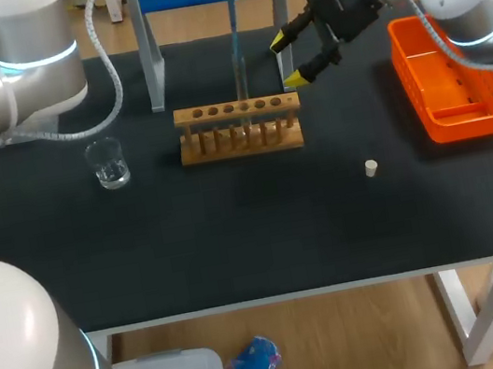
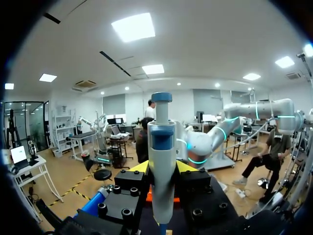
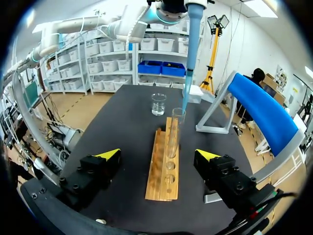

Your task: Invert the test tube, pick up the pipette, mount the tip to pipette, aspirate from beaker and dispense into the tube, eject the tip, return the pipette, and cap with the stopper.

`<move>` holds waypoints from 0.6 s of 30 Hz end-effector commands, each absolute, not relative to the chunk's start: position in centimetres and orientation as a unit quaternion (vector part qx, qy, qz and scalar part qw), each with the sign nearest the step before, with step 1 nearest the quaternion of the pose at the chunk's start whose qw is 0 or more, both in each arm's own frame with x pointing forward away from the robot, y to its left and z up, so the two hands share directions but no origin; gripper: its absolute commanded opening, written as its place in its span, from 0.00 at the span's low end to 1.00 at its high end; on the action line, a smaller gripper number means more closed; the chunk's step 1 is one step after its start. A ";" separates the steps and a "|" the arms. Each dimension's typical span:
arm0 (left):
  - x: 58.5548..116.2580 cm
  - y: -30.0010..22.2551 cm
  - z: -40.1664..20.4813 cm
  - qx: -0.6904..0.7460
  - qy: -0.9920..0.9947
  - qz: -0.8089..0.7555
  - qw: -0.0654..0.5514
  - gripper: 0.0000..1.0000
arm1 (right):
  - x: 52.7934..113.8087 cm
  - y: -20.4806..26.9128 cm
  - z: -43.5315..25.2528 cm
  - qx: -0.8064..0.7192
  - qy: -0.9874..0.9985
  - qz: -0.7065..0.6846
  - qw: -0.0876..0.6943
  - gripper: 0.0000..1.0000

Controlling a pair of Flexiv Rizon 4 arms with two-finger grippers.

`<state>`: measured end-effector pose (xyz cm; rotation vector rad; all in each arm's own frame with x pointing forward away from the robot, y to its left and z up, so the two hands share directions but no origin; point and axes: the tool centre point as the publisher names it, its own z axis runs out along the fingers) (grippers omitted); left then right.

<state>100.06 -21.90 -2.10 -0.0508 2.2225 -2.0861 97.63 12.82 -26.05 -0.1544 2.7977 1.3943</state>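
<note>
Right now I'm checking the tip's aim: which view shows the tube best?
Right wrist view: the tube stands upright in the rack, with the tip at its mouth. The head view shows it only as a faint sliver; the left wrist view shows only the pipette, not the tube.

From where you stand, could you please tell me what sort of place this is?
Most likely a chemistry-style lab bench: a wooden test-tube rack, a clear glass beaker, and a white-and-blue plastic pipette poised over a clear glass test tube.
</note>
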 end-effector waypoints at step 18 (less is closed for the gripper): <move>95.5 -22.8 2.5 0.005 0.741 -0.668 0.076 0.00 | 97.7 12.8 -26.1 -0.050 0.894 0.445 0.005 1.00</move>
